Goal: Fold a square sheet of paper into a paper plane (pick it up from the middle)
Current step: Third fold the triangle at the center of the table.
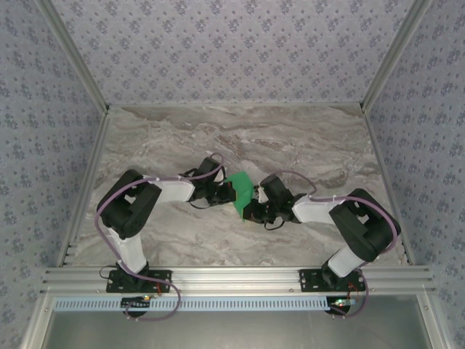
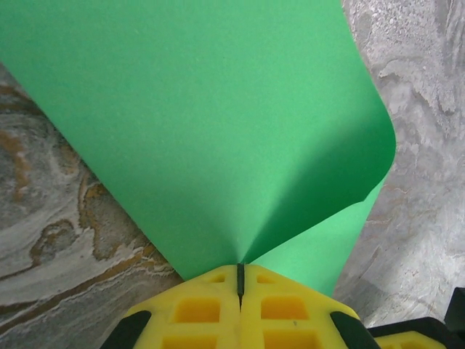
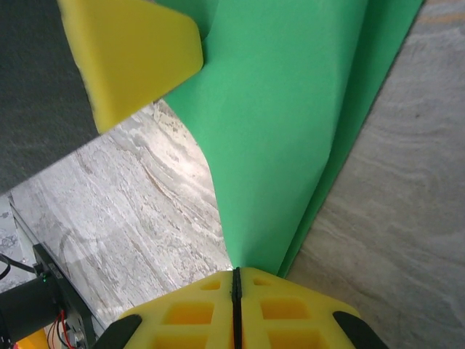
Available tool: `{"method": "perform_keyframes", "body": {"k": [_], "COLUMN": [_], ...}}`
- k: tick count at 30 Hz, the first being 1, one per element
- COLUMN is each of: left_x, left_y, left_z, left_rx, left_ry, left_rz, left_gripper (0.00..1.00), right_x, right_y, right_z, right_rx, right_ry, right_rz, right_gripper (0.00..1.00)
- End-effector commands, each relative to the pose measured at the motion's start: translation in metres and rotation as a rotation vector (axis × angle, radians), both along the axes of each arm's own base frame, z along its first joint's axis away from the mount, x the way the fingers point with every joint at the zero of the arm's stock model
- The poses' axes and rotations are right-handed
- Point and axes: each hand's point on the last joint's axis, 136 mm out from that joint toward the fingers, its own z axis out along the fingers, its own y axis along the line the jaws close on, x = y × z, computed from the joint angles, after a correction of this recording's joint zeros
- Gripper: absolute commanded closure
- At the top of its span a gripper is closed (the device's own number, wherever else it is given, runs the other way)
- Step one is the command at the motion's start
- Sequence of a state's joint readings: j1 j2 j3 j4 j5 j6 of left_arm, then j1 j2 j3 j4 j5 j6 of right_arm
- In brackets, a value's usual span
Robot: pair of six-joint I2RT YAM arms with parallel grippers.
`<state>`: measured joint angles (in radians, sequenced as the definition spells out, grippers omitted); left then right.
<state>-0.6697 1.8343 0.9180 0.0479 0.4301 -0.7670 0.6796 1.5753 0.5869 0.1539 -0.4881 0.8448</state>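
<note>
The square sheet of paper (image 1: 240, 192) is bright green and hangs just above the marble table between the two grippers. My left gripper (image 1: 227, 190) is shut on one edge of it. In the left wrist view the sheet (image 2: 218, 131) fans out from the shut yellow jaws (image 2: 240, 267), and a curled-over layer (image 2: 327, 247) lies beneath at the right. My right gripper (image 1: 254, 209) is shut on the opposite side. There the paper (image 3: 290, 131) rises from the pinch (image 3: 235, 272) in two layers. A yellow left fingertip (image 3: 138, 58) holds the far end.
The marble tabletop (image 1: 240, 138) lies under both grippers. Patterned walls with aluminium posts (image 1: 385, 62) enclose the back and sides. An aluminium rail (image 1: 240, 280) runs along the near edge by the arm bases.
</note>
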Motion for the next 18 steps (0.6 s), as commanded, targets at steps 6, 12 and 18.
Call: {"method": "perform_keyframes", "body": {"k": [6, 12, 18], "left_x": [0.006, 0.006, 0.008], "left_y": [-0.001, 0.0, -0.002], "left_z": [-0.003, -0.004, -0.002], "left_rx": [0.025, 0.035, 0.042], "left_ry": [-0.016, -0.018, -0.028], "left_rz": [-0.011, -0.015, -0.029], "left_gripper": [0.99, 0.99, 0.99], "right_x": [-0.021, -0.005, 0.033], "right_y": [-0.007, -0.003, -0.012], "right_z": [-0.03, -0.002, 0.031], "right_rx": [-0.069, -0.015, 0.009], "right_ry": [0.087, 0.019, -0.087], "right_rz": [0.038, 0.006, -0.068], "right_gripper": [0.88, 0.89, 0.88]}}
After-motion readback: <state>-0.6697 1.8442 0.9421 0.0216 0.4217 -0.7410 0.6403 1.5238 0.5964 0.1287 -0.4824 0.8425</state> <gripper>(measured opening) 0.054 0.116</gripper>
